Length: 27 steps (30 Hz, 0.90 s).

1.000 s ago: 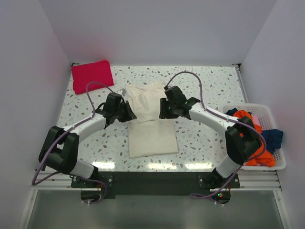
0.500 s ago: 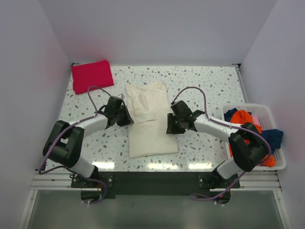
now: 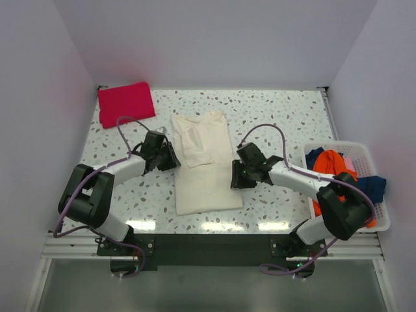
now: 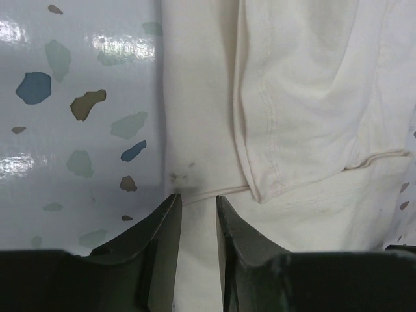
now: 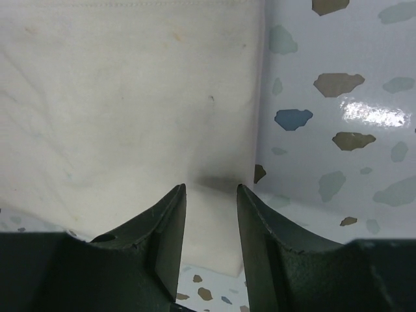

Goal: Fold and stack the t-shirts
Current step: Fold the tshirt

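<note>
A cream t-shirt (image 3: 203, 159) lies flat mid-table as a long strip, a sleeve folded over its upper part (image 4: 305, 84). My left gripper (image 3: 170, 158) sits low at its left edge, jaws a little apart (image 4: 197, 197), with flat cloth beneath the gap and nothing pinched. At the shirt's right edge (image 5: 123, 104), my right gripper (image 3: 235, 175) is open (image 5: 210, 187), straddling the cloth's border without gripping. A folded red t-shirt (image 3: 127, 103) rests at the back left corner. Orange (image 3: 331, 159) and blue (image 3: 372, 186) t-shirts are bunched in a basket.
The white basket (image 3: 354, 145) stands at the right table edge, beside the right arm's elbow. White walls close the table on the left, back and right. Bare speckled tabletop (image 3: 286, 117) lies behind the right arm.
The lifted upper part of the cream shirt has been laid down flat. Both grippers have let it go, and the right one has drawn back toward the near side along the right edge.
</note>
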Motion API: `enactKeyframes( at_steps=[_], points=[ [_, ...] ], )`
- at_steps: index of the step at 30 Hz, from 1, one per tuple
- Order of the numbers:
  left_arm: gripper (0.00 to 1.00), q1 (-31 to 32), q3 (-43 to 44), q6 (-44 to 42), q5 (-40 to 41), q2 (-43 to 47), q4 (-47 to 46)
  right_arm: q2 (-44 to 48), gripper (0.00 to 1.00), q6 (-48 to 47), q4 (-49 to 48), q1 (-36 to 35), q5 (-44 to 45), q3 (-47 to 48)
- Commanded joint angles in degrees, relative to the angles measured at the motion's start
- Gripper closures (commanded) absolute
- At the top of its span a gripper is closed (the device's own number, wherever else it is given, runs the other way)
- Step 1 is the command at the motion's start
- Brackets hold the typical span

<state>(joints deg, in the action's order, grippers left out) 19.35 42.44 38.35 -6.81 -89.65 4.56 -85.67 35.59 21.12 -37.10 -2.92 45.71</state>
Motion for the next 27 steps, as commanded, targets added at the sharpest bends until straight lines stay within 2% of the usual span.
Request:
enactKeyframes(
  at_steps=[1, 7, 11, 16, 19, 27],
  points=[
    [0.66, -1.1, 3.1, -2.1, 0.0, 4.3, -0.2, 5.3, 0.58, 0.3, 2.8, 0.3, 1.1, 0.6],
    [0.53, -1.2, -0.4, 1.2, 1.7, 14.1, 9.4, 13.7, 0.52, 0.2, 8.8, 2.0, -3.4, -3.8],
    [0.51, -0.5, -7.4, 7.2, 0.4, 23.3, 13.1, 17.0, 0.51, 1.8, 9.0, 2.2, -9.5, -8.6],
    [0.51, 4.5, -14.7, 14.2, 3.3, 29.8, 19.1, 18.3, 0.51, 4.8, 5.4, 2.4, -15.1, -14.3],
    [0.50, 6.0, -17.5, 18.1, 4.2, 33.5, 21.6, 18.0, 0.51, 6.1, 3.3, 2.5, -16.1, -15.6],
    [0.50, 9.7, -20.3, 21.9, 2.9, 37.8, 27.0, 17.9, 0.52, 6.8, 0.7, 3.9, -15.9, -16.4]
  ],
)
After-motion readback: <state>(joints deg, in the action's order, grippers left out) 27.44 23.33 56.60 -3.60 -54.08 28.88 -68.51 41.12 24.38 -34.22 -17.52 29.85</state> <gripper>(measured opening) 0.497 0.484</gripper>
